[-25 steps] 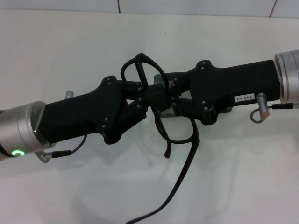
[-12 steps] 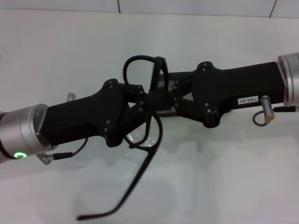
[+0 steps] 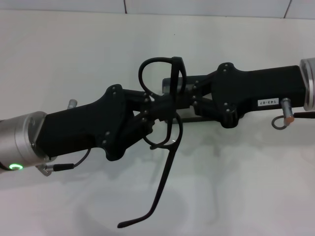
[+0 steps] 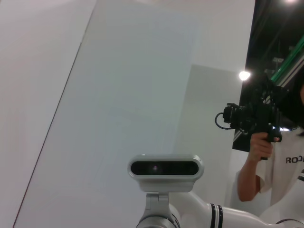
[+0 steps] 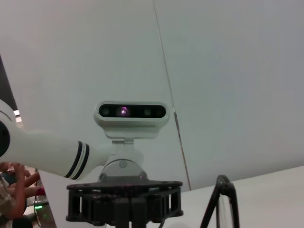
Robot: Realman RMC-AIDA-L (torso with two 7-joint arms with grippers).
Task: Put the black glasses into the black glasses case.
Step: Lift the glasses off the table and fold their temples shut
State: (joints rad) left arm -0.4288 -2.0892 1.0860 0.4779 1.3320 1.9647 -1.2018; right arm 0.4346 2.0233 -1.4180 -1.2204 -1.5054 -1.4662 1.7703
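Observation:
The black glasses [image 3: 173,78] hang in the air above the white table [image 3: 74,54], held at mid-frame between my two grippers. My left gripper [image 3: 155,106] reaches in from the left and is shut on the frame near the bridge. My right gripper [image 3: 172,98] reaches in from the right and is shut on the frame from the other side. One lens rim stands above the fingers. One long temple arm [image 3: 162,187] hangs down and to the left. A piece of the frame [image 5: 219,199] shows in the right wrist view. The black glasses case is on the table behind the grippers.
The white table spreads all around, with a tiled wall edge [image 3: 206,10] at the far side. The wrist views look up at my head camera [image 4: 165,168] and a person filming [image 4: 259,142] behind.
The glasses have turned in my grip: the hanging temple arm now points more steeply down. My right gripper and the frame shifted slightly to the right.

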